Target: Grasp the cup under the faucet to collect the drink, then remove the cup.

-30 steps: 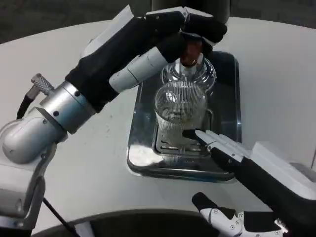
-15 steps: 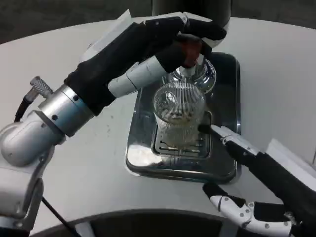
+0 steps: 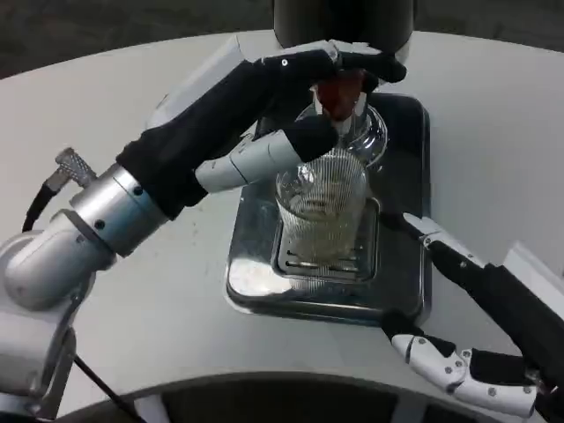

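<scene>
Left forearm (image 3: 97, 220) clad in rounded silver metal, knurled silver knob and thin black cable seen near its joint, left hand (image 3: 256, 106) sheathed in black with white panels, right hand (image 3: 493, 308) backed in white, fingers (image 3: 441, 357) segmented in white and black

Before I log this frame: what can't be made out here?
- Faucet outlet: head view, covered by the left hand on the red tap handle.
- Any stream: too fine to see through the ribbed cup.
- Dispenser body: cut by the top edge.
- Right hand: cut by the right edge.
</scene>
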Available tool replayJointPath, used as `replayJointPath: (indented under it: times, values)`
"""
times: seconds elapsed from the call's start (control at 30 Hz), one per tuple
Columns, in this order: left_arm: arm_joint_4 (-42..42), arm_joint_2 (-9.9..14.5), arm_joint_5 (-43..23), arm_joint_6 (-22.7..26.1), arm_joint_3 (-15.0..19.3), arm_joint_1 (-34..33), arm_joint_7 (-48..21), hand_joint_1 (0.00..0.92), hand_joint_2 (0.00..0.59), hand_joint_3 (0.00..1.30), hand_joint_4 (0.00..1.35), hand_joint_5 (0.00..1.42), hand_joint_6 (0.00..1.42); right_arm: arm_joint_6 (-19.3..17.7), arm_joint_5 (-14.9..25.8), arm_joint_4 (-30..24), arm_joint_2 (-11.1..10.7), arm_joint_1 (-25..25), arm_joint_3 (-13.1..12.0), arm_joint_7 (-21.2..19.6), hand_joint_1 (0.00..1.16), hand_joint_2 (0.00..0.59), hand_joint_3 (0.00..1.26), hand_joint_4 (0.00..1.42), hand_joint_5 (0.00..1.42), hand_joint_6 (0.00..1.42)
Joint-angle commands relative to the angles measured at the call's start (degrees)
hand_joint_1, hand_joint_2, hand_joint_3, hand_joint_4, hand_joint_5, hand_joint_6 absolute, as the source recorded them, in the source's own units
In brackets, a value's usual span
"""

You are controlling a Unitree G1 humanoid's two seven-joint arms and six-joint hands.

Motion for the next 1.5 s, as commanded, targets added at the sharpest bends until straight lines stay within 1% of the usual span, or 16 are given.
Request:
replayJointPath:
  times: [0.03,0.33,0.7,1.03,1.17,1.2,1.27,1.3,1.37,1.4,1.43,1.5]
  values:
    - [1.72,1.16,1.44,-0.53,-0.98,2.25,-1.72,0.0,0.035,0.33,0.17,0.23,0.15,0.59,0.94,-0.41,-0.43,1.0,0.06,-1.42,0.65,0.451,0.08,0.01,0.0,0.0]
    - [2.25,1.22,1.3,-0.97,-0.96,2.3,-1.92,0.0,0.037,0.32,0.17,0.23,0.14,1.27,1.79,-0.13,-1.03,0.64,0.7,-2.66,0.65,0.451,0.08,0.01,0.0,0.0]
    - [3.14,1.66,2.24,-2.93,-1.32,1.96,-1.93,0.0,0.039,0.34,0.18,0.23,0.14,2.01,2.78,0.3,-1.69,0.82,1.06,-4.51,0.65,0.451,0.09,0.01,0.0,0.0]
    - [3.55,2.06,4.08,-4.6,-1.52,1.89,-1.81,0.0,0.04,0.37,0.21,0.25,0.15,2.31,3.81,1.43,-1.19,1.05,1.56,-6.68,0.65,0.446,0.09,0.01,0.0,0.0]
    - [3.69,2.15,4.24,-4.9,-1.59,2.03,-1.75,0.0,0.041,0.37,0.21,0.25,0.15,2.28,4.3,2.2,-0.67,1.17,1.88,-7.87,0.68,0.416,0.09,0.02,0.0,0.0]
    - [3.7,2.1,4.1,-4.82,-1.58,2.08,-1.74,0.0,0.041,0.37,0.21,0.26,0.15,2.23,4.44,2.45,-0.42,1.2,1.95,-8.23,0.71,0.379,0.09,0.02,0.0,0.0]
    - [3.81,2.1,4.07,-4.75,-1.51,2.15,-1.62,0.0,0.041,0.37,0.21,0.26,0.16,1.54,4.45,3.41,0.17,1.17,2.21,-9.37,0.75,0.351,0.08,0.02,0.0,0.0]
    - [3.84,2.11,4.09,-4.75,-1.49,2.16,-1.57,0.0,0.041,0.37,0.21,0.26,0.16,1.09,4.38,3.93,0.44,1.1,2.38,-9.99,0.77,0.341,0.08,0.03,0.0,0.0]
    - [3.88,2.13,4.14,-4.8,-1.48,2.16,-1.53,0.0,0.041,0.37,0.21,0.26,0.16,0.2,4.03,4.86,0.84,0.95,2.83,-11.22,0.83,0.287,0.08,0.04,0.0,0.05]
    - [3.88,2.14,4.15,-4.81,-1.49,2.15,-1.53,0.0,0.041,0.37,0.21,0.26,0.16,-0.39,3.78,5.42,0.96,0.86,3.17,-12.03,0.85,0.268,0.08,0.04,0.0,0.05]
    - [3.89,2.12,4.13,-4.78,-1.49,2.15,-1.51,0.0,0.041,0.37,0.21,0.26,0.16,-1.21,3.49,6.18,1.07,0.68,3.56,-12.87,0.87,0.258,0.08,0.04,0.0,0.06]
    - [3.9,2.05,4.16,-4.69,-1.52,2.11,-1.44,0.0,0.041,0.37,0.22,0.26,0.16,-2.91,2.84,7.74,1.12,0.26,4.26,-14.41,0.88,0.255,0.08,0.04,0.0,0.06]
